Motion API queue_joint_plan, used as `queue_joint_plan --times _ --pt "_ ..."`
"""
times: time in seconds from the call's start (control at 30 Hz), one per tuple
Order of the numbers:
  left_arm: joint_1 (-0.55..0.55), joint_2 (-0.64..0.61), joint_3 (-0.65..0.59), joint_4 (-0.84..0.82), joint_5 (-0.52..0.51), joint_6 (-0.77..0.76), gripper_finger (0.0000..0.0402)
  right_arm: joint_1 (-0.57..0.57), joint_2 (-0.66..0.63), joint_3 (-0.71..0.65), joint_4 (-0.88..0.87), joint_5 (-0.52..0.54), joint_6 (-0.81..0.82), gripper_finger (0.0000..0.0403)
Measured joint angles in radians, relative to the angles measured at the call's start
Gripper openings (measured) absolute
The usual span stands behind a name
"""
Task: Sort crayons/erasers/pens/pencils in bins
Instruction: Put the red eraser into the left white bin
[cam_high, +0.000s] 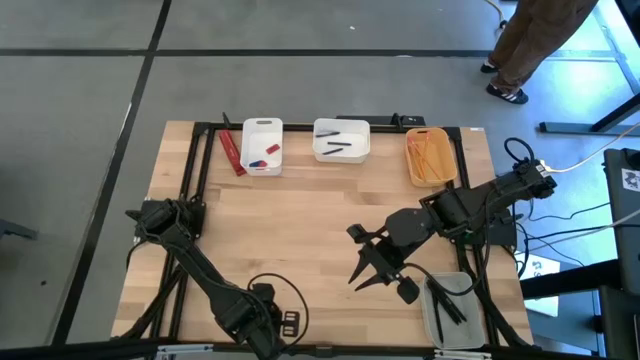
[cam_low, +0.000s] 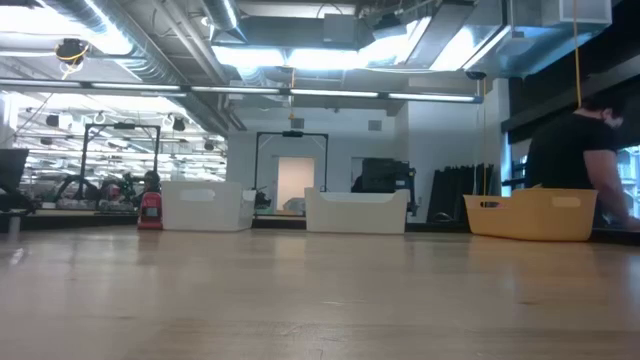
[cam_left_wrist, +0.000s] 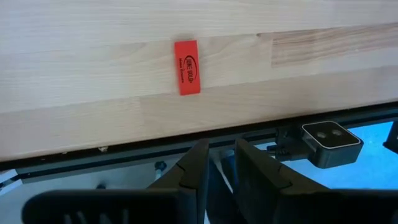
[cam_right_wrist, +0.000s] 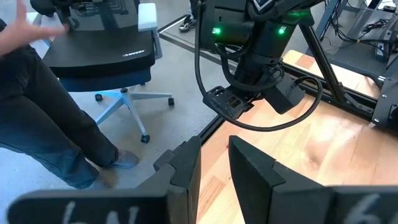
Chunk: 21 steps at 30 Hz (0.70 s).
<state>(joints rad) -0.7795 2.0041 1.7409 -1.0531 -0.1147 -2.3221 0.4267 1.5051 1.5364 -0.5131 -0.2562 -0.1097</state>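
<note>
High view: overhead, straight down, far, whole table (cam_high: 300, 230) and both arms. Low view: tabletop height, level across wood toward bins (cam_low: 355, 211) at far edge, room behind. Left wrist view: close, past own fingers (cam_left_wrist: 200, 171), table edge just beyond. Right wrist view: past own fingers (cam_right_wrist: 186, 168), left arm beyond. High and low share bins.

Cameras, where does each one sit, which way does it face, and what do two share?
High view: overhead, straight down on the wooden table; both dark arms show.
Low view: tabletop height, level across toward the yellow-orange plastic bin; no arm shows.
Left wrist view: past the left end effector at a red rectangular eraser.
Right wrist view: past the right end effector toward the left arm.
Shared: high and low both show that bin.
</note>
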Motion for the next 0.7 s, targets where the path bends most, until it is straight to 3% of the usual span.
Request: queue_joint_plan --times 0.53,0.7 --pt "0.000 0.000 0.000 0.007 0.020 -0.032 0.0072 0.000 0.000 0.000 0.000 0.001 0.000 0.0085" --pt "0.004 0.003 0.000 0.007 0.026 -0.025 0.0118 0.000 0.000 0.000 0.000 0.001 0.000 0.0085"
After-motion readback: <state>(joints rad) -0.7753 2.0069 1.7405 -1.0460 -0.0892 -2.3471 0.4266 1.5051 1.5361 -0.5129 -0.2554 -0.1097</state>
